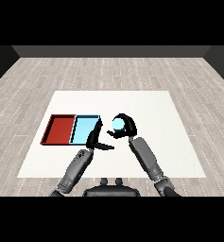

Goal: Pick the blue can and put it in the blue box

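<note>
Fingers of the right hand (126, 126) were curled round the blue can (117, 124), and we saw only the can's pale, rounded top between them; its sides and base were hidden by the black fingers. The can was held above the white table (170, 142), just to the right of the light blue tray (84, 129) and not inside it. We could not tell whether the can touched the table.

The left hand (96, 139) lay at the near right corner of the light blue tray, its fingers fairly straight and holding nothing, with the thumb reaching out to the right. That hand covered part of the tray's right wall, so we could not make out whether it touched the rim. The red tray (59, 129) sat touching the blue one on its left side. Both grey forearms were cut off at the lower edge of the view.
</note>
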Controlling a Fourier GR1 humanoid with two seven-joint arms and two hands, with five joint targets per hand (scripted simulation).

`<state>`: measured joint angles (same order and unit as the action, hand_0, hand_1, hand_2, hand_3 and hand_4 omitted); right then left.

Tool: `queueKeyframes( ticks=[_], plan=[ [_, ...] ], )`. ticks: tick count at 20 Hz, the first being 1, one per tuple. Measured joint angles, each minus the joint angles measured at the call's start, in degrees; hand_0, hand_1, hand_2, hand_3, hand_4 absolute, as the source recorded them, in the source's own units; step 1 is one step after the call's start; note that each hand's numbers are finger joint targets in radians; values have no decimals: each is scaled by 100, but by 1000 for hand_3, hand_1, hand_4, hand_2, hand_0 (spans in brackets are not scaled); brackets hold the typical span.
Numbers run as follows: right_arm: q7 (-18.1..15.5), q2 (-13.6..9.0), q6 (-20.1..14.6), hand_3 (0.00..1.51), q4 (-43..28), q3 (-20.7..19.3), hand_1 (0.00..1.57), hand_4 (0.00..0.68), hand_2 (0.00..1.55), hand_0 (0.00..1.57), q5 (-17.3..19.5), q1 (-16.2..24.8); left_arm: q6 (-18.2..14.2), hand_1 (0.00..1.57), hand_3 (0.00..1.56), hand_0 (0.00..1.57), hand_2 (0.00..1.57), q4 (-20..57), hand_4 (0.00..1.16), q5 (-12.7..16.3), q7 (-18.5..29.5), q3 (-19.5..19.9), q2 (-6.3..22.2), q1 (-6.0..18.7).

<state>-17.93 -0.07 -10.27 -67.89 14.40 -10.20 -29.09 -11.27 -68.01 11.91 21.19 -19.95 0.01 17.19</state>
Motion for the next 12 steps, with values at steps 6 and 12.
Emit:
queueKeyframes(
  ticks=[6, 12],
  plan=[
    [132, 5, -59, 1415, -332, 232, 1394, 680, 1453, 1394, -33, 81, -198, 0, 0, 0, 0, 478, 0, 251, 141, -295, 0, 283],
    [50, 6, -107, 1399, -388, 480, 1393, 656, 1435, 1393, -81, 173, -484, 0, 0, 0, 0, 604, 0, 541, 99, -611, 0, 511]
  ],
)
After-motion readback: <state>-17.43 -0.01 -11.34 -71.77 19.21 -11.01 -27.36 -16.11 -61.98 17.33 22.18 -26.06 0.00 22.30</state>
